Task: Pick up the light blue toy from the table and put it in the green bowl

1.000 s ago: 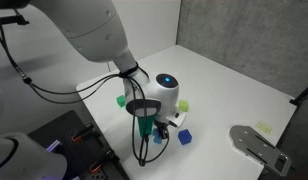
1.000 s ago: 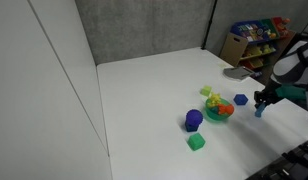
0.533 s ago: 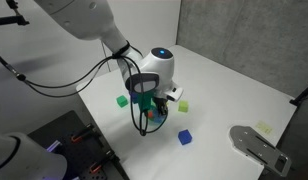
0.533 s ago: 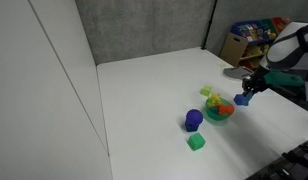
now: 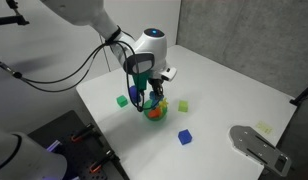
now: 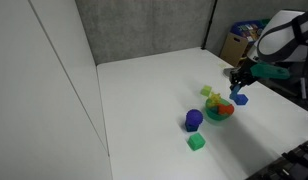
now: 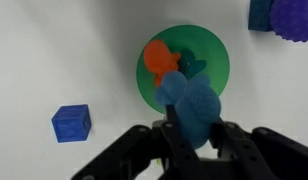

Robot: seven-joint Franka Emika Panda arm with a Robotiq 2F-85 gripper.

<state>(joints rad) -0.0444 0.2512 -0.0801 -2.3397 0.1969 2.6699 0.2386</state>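
In the wrist view my gripper (image 7: pixel 194 128) is shut on the light blue toy (image 7: pixel 190 100), a rounded pale blue piece held between the fingers. It hangs over the near rim of the green bowl (image 7: pixel 216 52), which holds an orange piece (image 7: pixel 158 58) and a teal piece. In both exterior views the gripper (image 5: pixel 155 94) (image 6: pixel 237 88) is well above the table, not touching the bowl.
A royal-blue cube (image 7: pixel 71 122) (image 5: pixel 185 137) (image 6: pixel 240 99) lies beside the bowl. A purple spiky ball on a dark blue cube (image 6: pixel 193 120) (image 7: pixel 294 18), a green cube (image 6: pixel 196 142) (image 5: pixel 122 100) and a yellow-green block (image 5: pixel 183 105) (image 6: pixel 206 92) surround it. A grey stand (image 5: pixel 256 143) sits near the table edge.
The arm has carried the light blue toy from beside the royal-blue cube over to the green bowl. The gripper stayed shut on it.
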